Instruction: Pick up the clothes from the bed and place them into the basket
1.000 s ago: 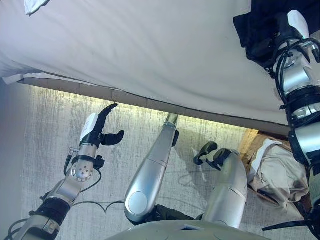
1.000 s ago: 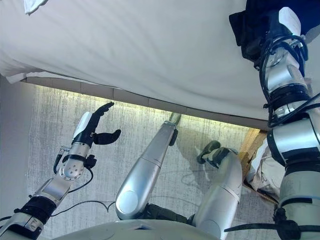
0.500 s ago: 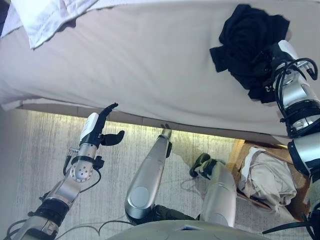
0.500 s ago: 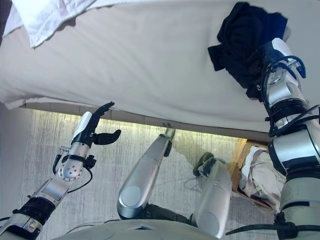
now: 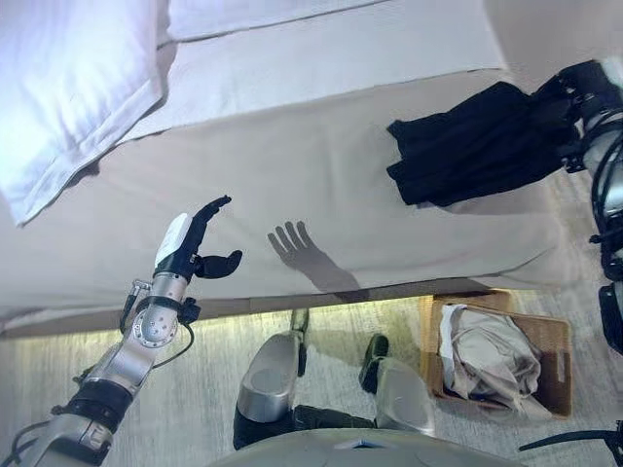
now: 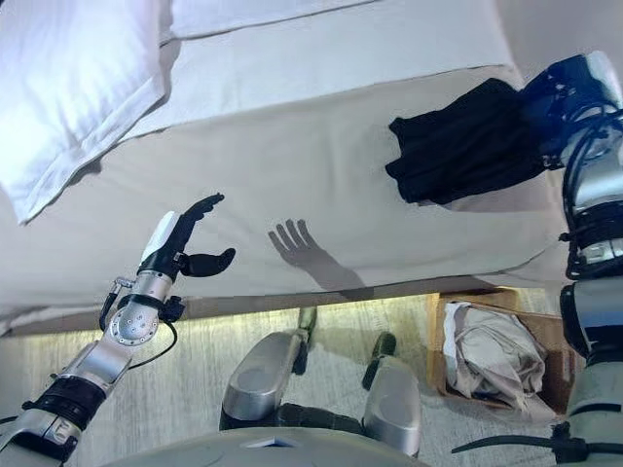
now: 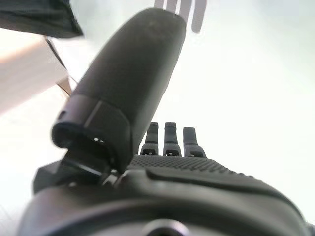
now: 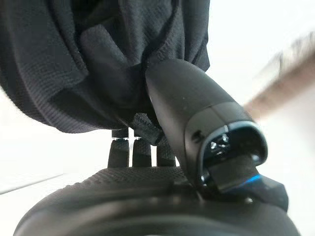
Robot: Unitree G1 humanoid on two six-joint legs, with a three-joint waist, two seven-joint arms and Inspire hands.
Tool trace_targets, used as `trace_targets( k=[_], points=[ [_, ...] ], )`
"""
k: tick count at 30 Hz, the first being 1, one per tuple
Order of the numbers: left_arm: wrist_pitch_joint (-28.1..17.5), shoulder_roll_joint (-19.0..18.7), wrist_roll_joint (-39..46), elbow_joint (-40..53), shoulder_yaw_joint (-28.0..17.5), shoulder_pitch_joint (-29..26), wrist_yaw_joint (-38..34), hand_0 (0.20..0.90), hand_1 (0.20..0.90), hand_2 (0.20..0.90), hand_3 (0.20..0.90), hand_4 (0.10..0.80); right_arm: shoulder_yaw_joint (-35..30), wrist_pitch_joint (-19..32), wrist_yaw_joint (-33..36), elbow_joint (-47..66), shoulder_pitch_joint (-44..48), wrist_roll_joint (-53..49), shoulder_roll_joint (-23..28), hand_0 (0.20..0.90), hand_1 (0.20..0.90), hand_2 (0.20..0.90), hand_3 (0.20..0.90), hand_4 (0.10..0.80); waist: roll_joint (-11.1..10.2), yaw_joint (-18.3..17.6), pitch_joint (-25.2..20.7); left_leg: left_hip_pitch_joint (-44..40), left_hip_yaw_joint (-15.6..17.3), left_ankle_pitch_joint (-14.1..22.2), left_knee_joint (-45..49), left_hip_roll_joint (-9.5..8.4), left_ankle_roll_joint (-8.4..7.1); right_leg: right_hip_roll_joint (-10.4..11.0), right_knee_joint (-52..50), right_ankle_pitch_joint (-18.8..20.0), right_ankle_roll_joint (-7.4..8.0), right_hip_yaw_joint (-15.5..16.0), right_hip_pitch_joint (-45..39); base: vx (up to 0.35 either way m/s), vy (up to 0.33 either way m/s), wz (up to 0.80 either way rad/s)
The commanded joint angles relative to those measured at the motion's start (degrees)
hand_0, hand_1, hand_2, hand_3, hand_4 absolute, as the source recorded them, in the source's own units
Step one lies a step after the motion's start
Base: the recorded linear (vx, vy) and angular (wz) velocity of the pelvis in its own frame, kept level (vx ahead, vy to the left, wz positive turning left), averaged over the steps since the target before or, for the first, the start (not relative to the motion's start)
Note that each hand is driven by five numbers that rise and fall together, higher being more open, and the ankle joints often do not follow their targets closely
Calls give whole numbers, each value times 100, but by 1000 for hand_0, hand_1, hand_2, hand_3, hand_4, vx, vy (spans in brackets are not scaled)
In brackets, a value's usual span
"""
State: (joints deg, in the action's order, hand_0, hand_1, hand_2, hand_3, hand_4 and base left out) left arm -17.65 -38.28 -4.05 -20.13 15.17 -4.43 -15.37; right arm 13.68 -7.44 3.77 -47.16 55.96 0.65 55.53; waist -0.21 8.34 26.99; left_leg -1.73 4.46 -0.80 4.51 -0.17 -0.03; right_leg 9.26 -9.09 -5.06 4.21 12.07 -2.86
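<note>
A black garment hangs from my raised right hand over the right side of the beige bed. My right hand is at the garment's right end. In the right wrist view, the thumb and fingers of this hand pinch the black cloth. My left hand is open and empty, held up over the bed's near edge; it also shows in the left wrist view. A brown basket stands on the floor at the lower right with beige clothes in it.
A white pillow lies at the bed's far left, and a folded white sheet runs across the top. Grey carpet runs along the bed's near edge, by the basket.
The camera has tilted, so more of the bed shows and the basket sits lower. The black garment is now held up in my right hand. The left hand keeps its pose.
</note>
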Motion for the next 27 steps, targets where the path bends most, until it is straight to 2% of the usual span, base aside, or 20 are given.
trace_targets(
  k=[1,8,14,21,23,27],
  points=[
    [-275,46,-136,-490,45,76,-202,900,900,900,900,800,96,447,507,658,-354,-165,800,300,300,300,200,100,-265,-429,-1657,-21,195,540,127,233,-88,-299,192,144,-42,15,122,24,-5,-33],
    [-374,29,-131,-955,160,-291,-68,900,900,900,900,800,-591,431,557,1151,-933,-372,1351,300,300,300,200,100,-358,-867,-2014,-440,474,453,-434,347,-145,-378,641,381,125,-299,-17,-20,-8,-28],
    [-545,61,-223,-1311,156,-438,-67,900,900,900,900,800,-888,422,543,1192,-1110,-562,1666,300,300,300,200,100,-399,-1133,-2192,-590,714,468,-602,378,-177,-432,1049,637,214,-544,-9,-20,1,-38],
    [-611,84,-306,-1420,37,-492,-15,900,900,900,900,800,-1396,333,322,1591,-1775,-435,1775,300,300,300,200,100,-425,-1436,-2243,-604,884,545,-563,398,-117,-539,987,652,231,-849,165,-5,-7,-30],
    [-641,99,-284,-1395,8,-538,-11,900,900,900,900,800,-1824,386,145,1786,-2371,-433,1781,300,300,300,200,100,-440,-1604,-2245,-610,999,603,-506,423,-101,-589,982,671,237,-988,241,12,-42,-20],
    [-641,148,-342,-1345,-16,-612,80,900,900,900,900,800,-2177,419,-127,1865,-2892,-457,1622,300,300,300,200,100,-429,-1751,-2240,-613,1142,685,-388,460,-93,-614,960,681,232,-1104,310,17,-45,-19]
  ],
)
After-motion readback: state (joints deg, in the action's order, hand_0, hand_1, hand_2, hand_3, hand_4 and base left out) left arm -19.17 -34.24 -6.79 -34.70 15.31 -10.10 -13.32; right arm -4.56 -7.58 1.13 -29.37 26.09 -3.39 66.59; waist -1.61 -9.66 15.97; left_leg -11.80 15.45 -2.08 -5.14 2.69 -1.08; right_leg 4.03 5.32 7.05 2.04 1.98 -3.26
